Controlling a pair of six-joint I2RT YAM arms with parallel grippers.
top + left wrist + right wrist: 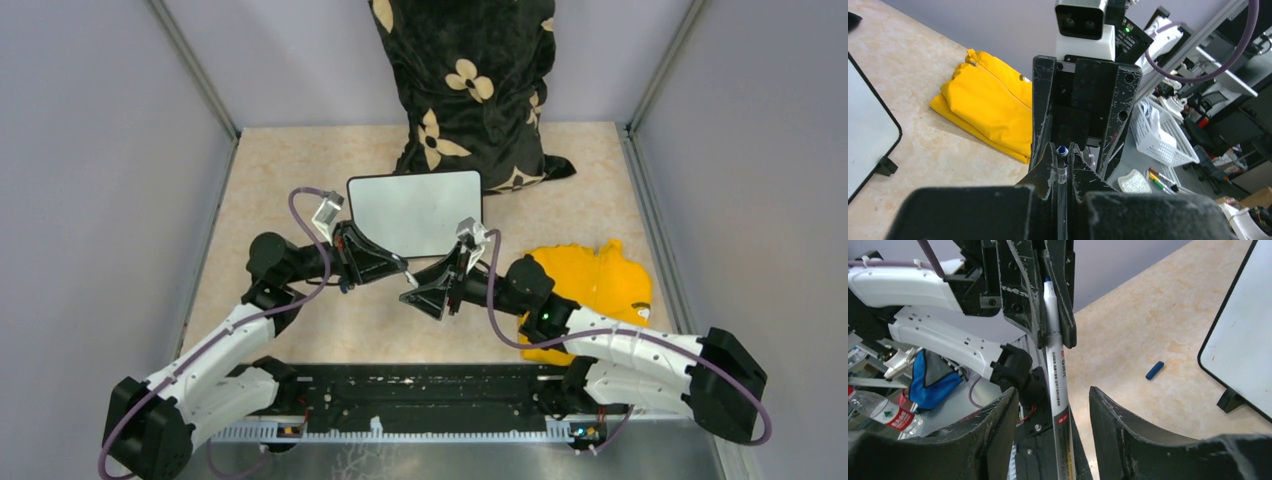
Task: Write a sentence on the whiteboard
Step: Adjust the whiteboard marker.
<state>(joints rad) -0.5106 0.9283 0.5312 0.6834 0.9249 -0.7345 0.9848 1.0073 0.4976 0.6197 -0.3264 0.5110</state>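
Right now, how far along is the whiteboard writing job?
Done: the marker is uncapped, its blue cap lying on the table by the whiteboard. In hand: the left end effector is shut on the marker near its tip; the right end effector stands open around the barrel. Left: all the writing; the board is blank.

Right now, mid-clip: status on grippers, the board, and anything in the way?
Left gripper shut on marker. Right gripper open around it. Whiteboard blank, nothing written yet. Blue cap lying loose near board.
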